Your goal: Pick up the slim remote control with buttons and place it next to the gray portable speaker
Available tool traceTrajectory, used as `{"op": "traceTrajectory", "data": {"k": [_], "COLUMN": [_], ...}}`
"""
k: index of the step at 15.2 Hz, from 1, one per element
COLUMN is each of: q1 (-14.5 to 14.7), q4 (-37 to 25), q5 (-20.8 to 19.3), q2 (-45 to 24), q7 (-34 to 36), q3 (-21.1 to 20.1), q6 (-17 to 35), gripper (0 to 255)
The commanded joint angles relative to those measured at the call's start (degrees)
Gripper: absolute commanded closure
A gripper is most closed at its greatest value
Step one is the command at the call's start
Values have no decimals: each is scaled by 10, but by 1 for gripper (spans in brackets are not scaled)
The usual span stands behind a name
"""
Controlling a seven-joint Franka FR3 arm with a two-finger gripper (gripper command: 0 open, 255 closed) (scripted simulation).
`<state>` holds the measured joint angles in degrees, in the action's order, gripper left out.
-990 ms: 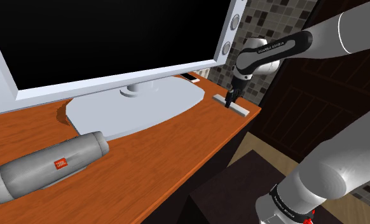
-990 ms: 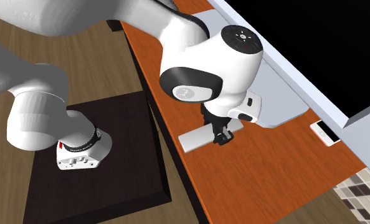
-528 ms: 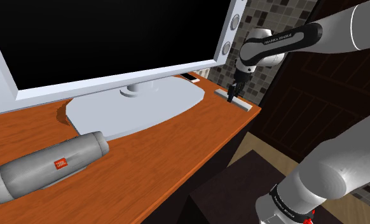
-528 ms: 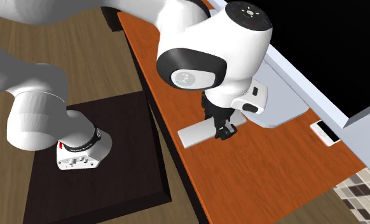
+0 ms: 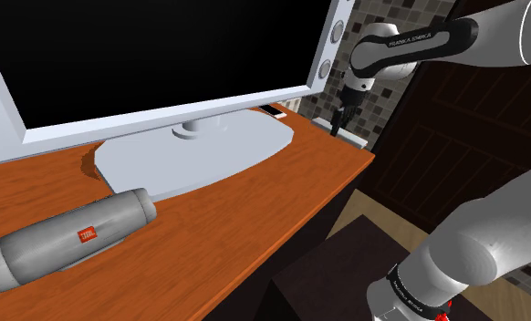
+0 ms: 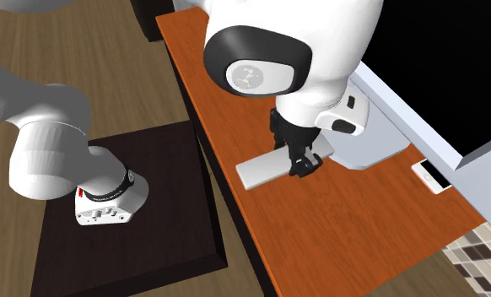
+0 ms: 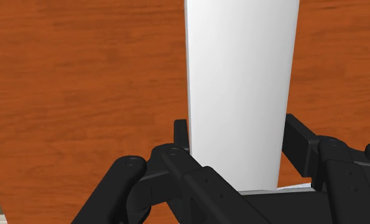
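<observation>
wrist view: pincer [image 7: 238, 137] clasps plain white remote [image 7: 241, 83] over wooden desk [image 7: 82, 76]

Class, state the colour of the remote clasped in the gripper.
The remote is plain white, seen best in the wrist view.

- You see an arm [image 6: 41, 126] built of smooth, rounded white links, which look silver-grey in the shoulder view.
- A black band [image 5: 410, 43] across the forearm link carries small white lettering.
- Near the wrist, a dark oval cap [image 6: 256, 72] bears a pale round emblem.
- The base collar [image 6: 117, 182] is black with white print, and below it is a white foot [image 6: 105, 213] with a small red mark.
- The jaws are all black and boxy, with round pivot pins on their linkages [image 7: 170, 153].
</observation>
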<state>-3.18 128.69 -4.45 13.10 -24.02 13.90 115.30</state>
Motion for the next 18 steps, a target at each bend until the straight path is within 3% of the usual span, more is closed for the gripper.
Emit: {"op": "traceTrajectory", "data": {"k": [1,6,18], "q1": [0,1,67], "q4": [-8,-36,34], "q5": [-1,-1,30], "q2": [7,15,85], "q7": [1,2,170], "q3": [-1,-3,-119], "q6": [-16,-51,-57], "gripper": [255,255,255]}}
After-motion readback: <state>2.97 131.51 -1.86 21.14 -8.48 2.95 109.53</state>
